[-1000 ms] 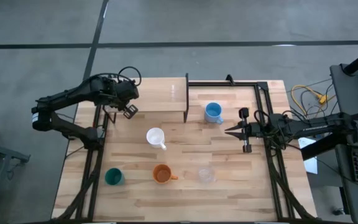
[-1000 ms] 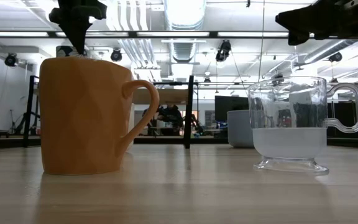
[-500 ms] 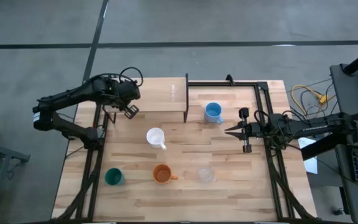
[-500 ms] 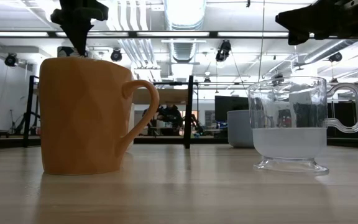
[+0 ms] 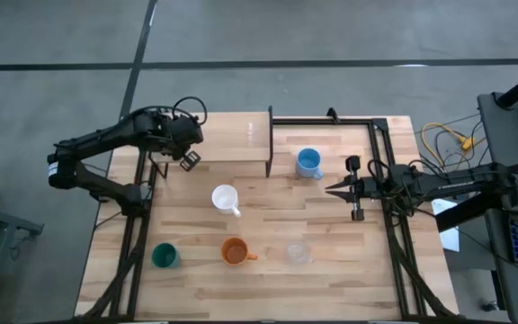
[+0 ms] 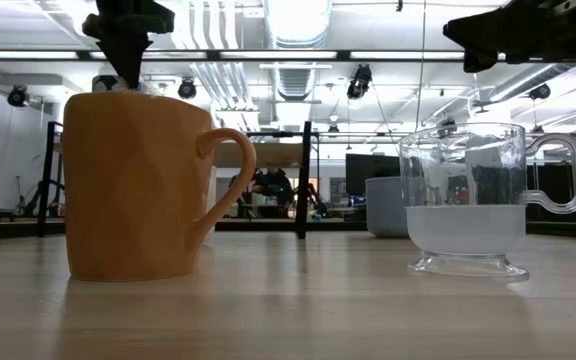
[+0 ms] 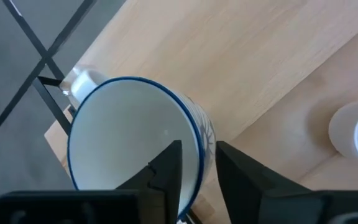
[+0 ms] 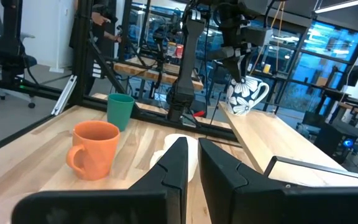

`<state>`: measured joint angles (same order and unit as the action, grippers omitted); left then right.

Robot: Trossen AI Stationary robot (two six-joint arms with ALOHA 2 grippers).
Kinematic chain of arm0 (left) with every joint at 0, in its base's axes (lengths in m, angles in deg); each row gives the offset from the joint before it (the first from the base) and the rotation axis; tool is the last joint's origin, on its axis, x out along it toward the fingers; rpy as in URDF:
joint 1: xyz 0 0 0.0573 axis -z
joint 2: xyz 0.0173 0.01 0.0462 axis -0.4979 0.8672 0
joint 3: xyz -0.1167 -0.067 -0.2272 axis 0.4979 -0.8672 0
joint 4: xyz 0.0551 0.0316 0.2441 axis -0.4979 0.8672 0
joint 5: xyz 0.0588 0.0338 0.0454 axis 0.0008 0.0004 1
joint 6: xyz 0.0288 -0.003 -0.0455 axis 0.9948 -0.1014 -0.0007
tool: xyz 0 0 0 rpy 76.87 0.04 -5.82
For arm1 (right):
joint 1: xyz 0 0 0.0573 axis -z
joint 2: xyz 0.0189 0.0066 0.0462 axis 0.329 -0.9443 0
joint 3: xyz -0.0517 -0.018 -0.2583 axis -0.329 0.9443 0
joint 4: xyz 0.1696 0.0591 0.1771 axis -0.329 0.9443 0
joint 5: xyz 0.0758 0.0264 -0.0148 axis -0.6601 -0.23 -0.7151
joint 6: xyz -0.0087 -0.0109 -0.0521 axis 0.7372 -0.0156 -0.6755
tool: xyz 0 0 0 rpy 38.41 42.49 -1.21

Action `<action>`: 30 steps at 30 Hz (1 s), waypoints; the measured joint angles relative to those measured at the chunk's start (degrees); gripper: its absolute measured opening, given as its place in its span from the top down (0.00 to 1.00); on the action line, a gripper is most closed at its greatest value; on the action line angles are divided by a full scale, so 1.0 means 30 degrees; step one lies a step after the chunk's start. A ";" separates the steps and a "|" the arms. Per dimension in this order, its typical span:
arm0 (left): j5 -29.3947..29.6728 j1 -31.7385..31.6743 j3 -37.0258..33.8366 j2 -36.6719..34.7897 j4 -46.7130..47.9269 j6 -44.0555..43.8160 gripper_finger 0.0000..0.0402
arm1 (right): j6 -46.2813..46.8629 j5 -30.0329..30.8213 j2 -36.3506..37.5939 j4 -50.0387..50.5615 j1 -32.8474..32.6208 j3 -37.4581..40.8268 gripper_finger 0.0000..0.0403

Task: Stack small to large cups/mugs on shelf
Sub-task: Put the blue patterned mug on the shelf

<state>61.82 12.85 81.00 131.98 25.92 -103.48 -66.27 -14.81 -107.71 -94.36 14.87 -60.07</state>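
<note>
A white mug with a blue rim and flower print (image 7: 135, 143) (image 8: 246, 94) stands upright on the left end of the shelf (image 5: 223, 135). My left gripper (image 7: 199, 163) (image 5: 188, 159) is open over it, one finger inside the mug and one outside. On the table stand the white cup (image 5: 226, 198), light blue cup (image 5: 308, 162), green cup (image 5: 164, 256), orange mug (image 5: 234, 252) and clear cup (image 5: 298, 254). My right gripper (image 5: 331, 189) hangs shut and level over the table's right side, holding nothing. My left gripper straddles the mug's rim (image 7: 199, 140) from above, slanting down. White shows between the inner finger (image 7: 166, 171) and the wall. Whether the outer finger (image 7: 232, 171) touches the wall I cannot tell. The mug rests on its base on the shelf.
The shelf's black frame (image 5: 270, 144) runs down its right end, with the light blue cup just right of it. A black rail (image 5: 380, 162) borders the table's right side. Bare tabletop lies between the white cup and my right gripper.
</note>
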 joint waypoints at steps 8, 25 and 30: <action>0.0417 -0.0008 0.0624 -0.0007 -0.0011 0.0516 0.77 | 0.0000 0.0000 0.0004 0.0000 0.0000 0.0000 0.92; -0.1443 0.0003 0.3527 -0.0039 -0.0040 0.3513 0.77 | -0.0066 0.0000 0.0002 -0.0126 0.0000 0.0000 0.92; -0.5036 0.0453 0.3263 -0.0116 0.0003 0.3637 0.81 | -0.0066 0.0000 0.0007 -0.0168 0.0000 0.0000 0.92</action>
<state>46.71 14.21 90.79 131.64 25.93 -92.56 -66.46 -14.81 -107.69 -94.87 14.87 -60.07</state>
